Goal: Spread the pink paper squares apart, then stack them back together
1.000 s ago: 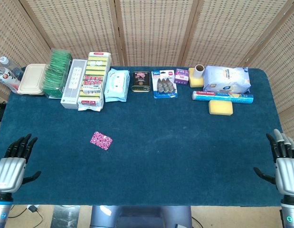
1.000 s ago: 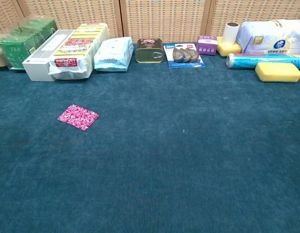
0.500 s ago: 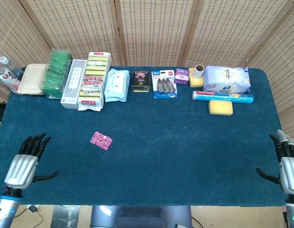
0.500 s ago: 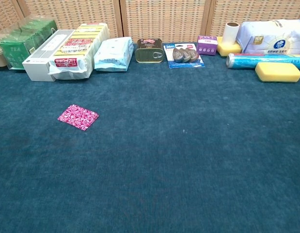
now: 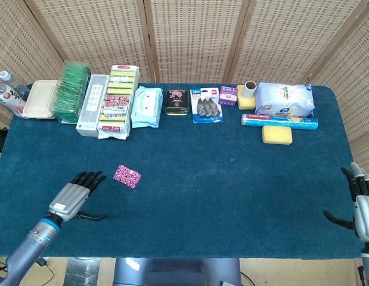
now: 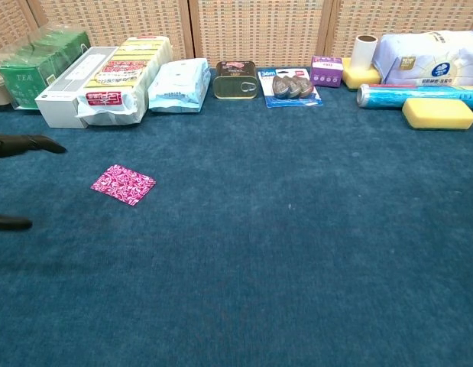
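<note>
The pink squares (image 5: 127,176) lie in one flat pile on the blue desk (image 5: 232,190), so I cannot count how many there are. The left robot hand (image 5: 74,194) is just beside the pile with its fingers apart and holds nothing, and the chest view shows only its dark fingertips (image 6: 45,144). The right robot hand (image 5: 361,199) is cut off at the desk's right edge, fingers apart and empty, and a green box (image 6: 37,73) at the back says "TEA".

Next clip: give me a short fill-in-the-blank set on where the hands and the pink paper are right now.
1. The hand nearest the pink paper is the robot's ____ hand.
2. That hand holds ____.
3. The right hand is at the table's ____ edge.
4. The yellow sponge lies just in front of the ____ roll.

Missing words: left; nothing; right; blue
</note>
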Action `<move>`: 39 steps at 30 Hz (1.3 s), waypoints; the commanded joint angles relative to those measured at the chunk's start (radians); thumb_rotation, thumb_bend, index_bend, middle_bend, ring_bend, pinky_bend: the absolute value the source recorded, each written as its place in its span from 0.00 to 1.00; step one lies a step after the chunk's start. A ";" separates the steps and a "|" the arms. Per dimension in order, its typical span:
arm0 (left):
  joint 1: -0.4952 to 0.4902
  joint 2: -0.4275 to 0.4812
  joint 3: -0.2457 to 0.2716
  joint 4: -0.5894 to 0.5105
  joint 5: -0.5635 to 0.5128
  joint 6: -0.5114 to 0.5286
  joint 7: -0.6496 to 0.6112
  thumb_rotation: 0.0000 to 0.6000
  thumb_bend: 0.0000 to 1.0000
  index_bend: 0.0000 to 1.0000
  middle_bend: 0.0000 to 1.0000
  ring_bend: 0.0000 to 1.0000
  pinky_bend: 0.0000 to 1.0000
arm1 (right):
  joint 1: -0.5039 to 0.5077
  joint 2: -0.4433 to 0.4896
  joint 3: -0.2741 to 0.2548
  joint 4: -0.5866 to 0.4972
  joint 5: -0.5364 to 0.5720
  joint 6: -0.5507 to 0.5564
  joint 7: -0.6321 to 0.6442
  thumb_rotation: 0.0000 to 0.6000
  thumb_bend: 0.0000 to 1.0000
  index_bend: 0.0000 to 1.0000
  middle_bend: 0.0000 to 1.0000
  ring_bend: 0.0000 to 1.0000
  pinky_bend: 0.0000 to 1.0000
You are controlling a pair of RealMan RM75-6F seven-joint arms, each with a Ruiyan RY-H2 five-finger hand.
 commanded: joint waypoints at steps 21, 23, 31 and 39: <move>-0.392 -0.059 -0.025 -0.068 -0.671 -0.197 0.228 1.00 0.07 0.00 0.00 0.00 0.07 | -0.008 0.022 0.004 -0.004 0.008 -0.006 0.050 1.00 0.00 0.08 0.00 0.00 0.00; -0.422 -0.064 -0.011 -0.068 -0.713 -0.180 0.247 1.00 0.07 0.00 0.00 0.00 0.07 | -0.007 0.025 0.005 -0.005 0.009 -0.008 0.052 1.00 0.00 0.08 0.00 0.00 0.00; -0.498 -0.107 0.010 -0.030 -0.830 -0.164 0.247 1.00 0.07 0.00 0.00 0.00 0.07 | -0.009 0.030 0.004 -0.003 0.009 -0.010 0.065 1.00 0.00 0.08 0.00 0.00 0.00; -0.564 -0.139 0.042 0.003 -0.900 -0.178 0.231 1.00 0.07 0.00 0.00 0.00 0.07 | -0.011 0.033 0.008 -0.008 0.010 -0.007 0.071 1.00 0.00 0.08 0.00 0.00 0.00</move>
